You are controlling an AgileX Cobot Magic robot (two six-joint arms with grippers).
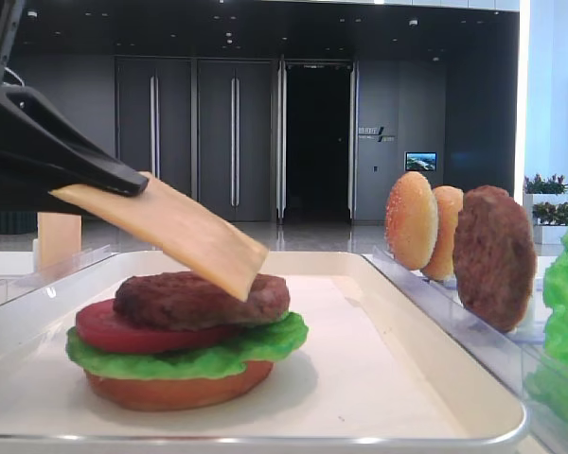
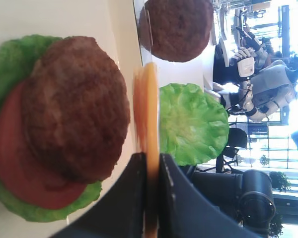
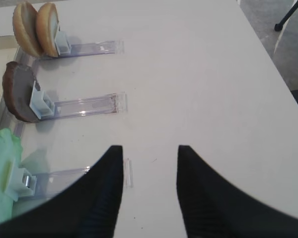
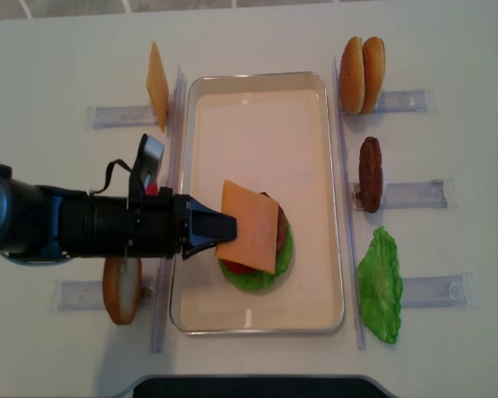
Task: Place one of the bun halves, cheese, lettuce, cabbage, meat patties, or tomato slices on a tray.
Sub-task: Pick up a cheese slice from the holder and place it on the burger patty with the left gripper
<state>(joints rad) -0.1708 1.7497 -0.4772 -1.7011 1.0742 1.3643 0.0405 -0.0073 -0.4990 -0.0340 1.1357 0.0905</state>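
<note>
My left gripper [image 4: 224,225] reaches in from the left and is shut on one edge of a pale orange cheese [image 4: 251,224] slice. The slice slopes down over a stack on the cream tray [image 4: 257,133]: bun base [image 1: 170,390], lettuce [image 1: 189,359], tomato slice [image 1: 114,331], meat patty [image 1: 201,299]. The low corner of the cheese [image 1: 185,232] sits at the patty's top; contact is unclear. In the left wrist view the cheese [image 2: 147,114] shows edge-on between the jaws. My right gripper [image 3: 150,148] is open over bare table, with nothing between its fingers.
Clear racks flank the tray. Right side: two bun halves [image 4: 362,75], a patty [image 4: 370,174], a lettuce leaf [image 4: 380,283]. Left side: another cheese slice [image 4: 157,84] and a bun half [image 4: 121,290]. The left arm [image 4: 58,224] lies across the left racks.
</note>
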